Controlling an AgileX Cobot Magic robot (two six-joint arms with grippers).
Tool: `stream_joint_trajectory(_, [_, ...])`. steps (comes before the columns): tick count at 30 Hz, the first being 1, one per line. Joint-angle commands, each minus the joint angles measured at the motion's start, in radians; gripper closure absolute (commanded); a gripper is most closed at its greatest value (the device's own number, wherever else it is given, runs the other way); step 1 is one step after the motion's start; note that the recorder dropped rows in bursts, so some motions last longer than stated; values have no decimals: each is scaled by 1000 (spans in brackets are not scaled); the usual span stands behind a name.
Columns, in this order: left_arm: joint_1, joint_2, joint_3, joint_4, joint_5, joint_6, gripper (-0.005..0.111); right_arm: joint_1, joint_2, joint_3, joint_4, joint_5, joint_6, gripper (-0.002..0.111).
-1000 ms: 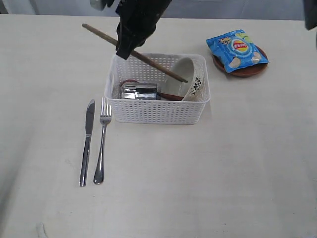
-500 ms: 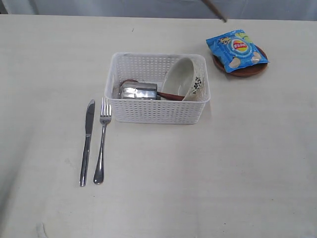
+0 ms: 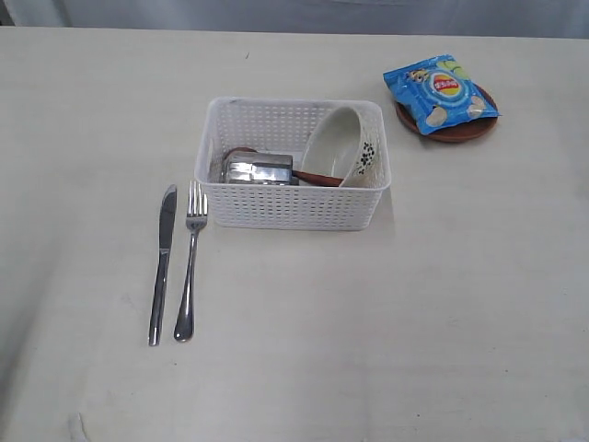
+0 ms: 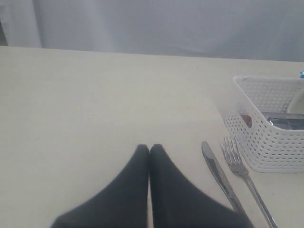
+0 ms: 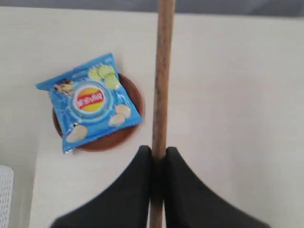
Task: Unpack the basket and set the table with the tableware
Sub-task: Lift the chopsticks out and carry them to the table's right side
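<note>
This looks like a staged test room rather than a home. A wide pale desk [image 3: 442,322] with faint wood grain carries a few dining props: a white basket [image 3: 293,210], a knife [image 3: 162,267] and fork [image 3: 190,267], and a chips bag [image 3: 440,90] on a brown plate [image 3: 457,133] near its far right corner. A plain grey curtain [image 4: 166,23] hangs behind its far edge.

End effector [image 4: 150,147] pinched together (empty) over table [image 4: 95,104] — knife [image 4: 220,175], fork [image 4: 241,168] beside basket [image 4: 266,142].

Blue chips bag [image 3: 440,92] lying flat, logo up; grey curtain [image 4: 166,23] behind.
</note>
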Motion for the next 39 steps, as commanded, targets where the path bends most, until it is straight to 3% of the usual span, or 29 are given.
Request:
stream_joint_trajectory(1, [-5, -4, 4, 1, -2, 3, 107, -142, 19, 215, 137, -142, 16, 109])
stream_joint_trajectory(8, [-5, -4, 4, 1, -2, 3, 107, -180, 123, 361, 137, -241, 16, 109])
stream_joint_trajectory(17, [-5, -4, 4, 1, -2, 3, 107, -180, 334, 361, 137, -110, 16, 109])
stream_joint_trajectory(39, [-5, -4, 4, 1, -2, 3, 107, -180, 454, 361, 227, -193, -84, 106])
